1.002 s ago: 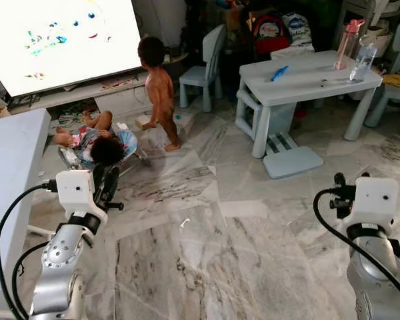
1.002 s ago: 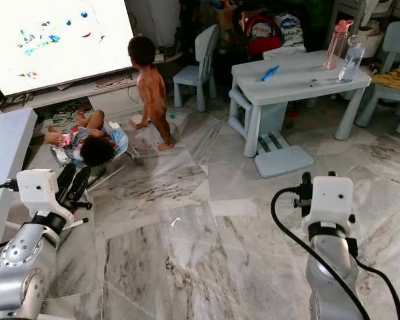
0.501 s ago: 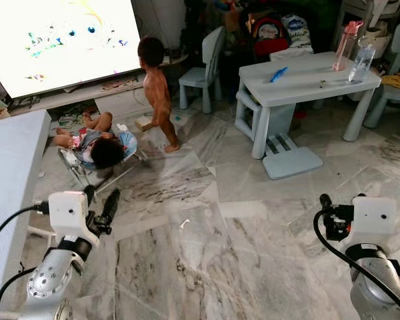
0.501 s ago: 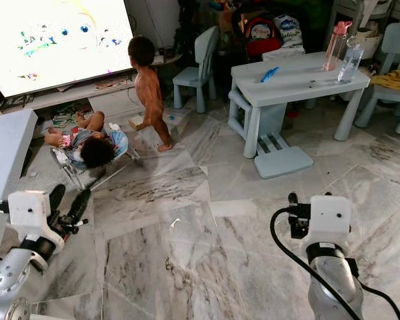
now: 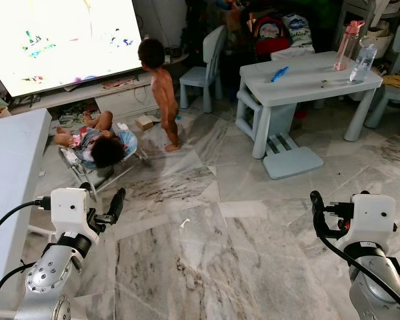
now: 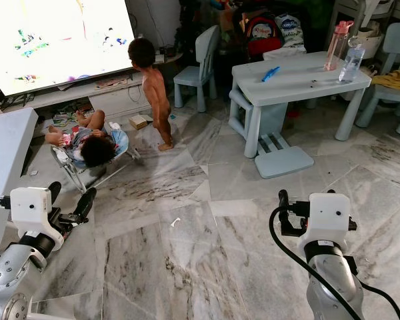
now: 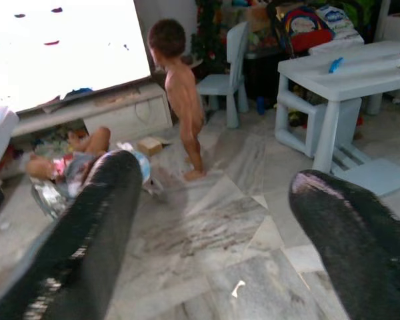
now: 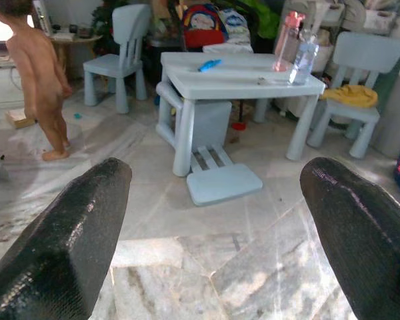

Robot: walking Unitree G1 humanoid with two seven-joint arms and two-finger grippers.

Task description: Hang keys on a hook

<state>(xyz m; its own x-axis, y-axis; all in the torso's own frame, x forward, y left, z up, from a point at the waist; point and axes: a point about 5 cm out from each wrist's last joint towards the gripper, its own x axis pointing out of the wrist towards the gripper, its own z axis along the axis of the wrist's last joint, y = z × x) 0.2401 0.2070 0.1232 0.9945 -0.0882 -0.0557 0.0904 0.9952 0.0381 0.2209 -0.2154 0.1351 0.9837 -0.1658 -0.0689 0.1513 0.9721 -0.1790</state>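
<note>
Marble floor [image 5: 207, 260] ahead, a bright screen [image 5: 60, 40] at far left, a pale blue surface [image 5: 307, 80] at far right with two bottles [image 5: 355, 50] and a blue pen [image 5: 278, 73] on it. A small chair [image 5: 205, 67] stands between them. One person stands [image 5: 161, 87] near the screen; another lies in a bouncer [image 5: 97, 143] on the floor. A white surface [image 5: 10, 180] edges in at the robot's left.

Left gripper [image 5: 103, 207] is held high over the floor beside that white surface, fingers [image 7: 93, 227] spread wide with nothing between them. Right gripper [image 5: 320, 213] is high on the other side, fingers [image 8: 73, 227] also wide and empty.

Keys: cannot find them on floor, surfaces or in either gripper. Hook: none made out either. So direction from the fingers to the keys cannot be told, nor their long axis, nor which arm is nearer. Judgement: task at the search stage; the next move calls for locating the keys before choosing an arm.
</note>
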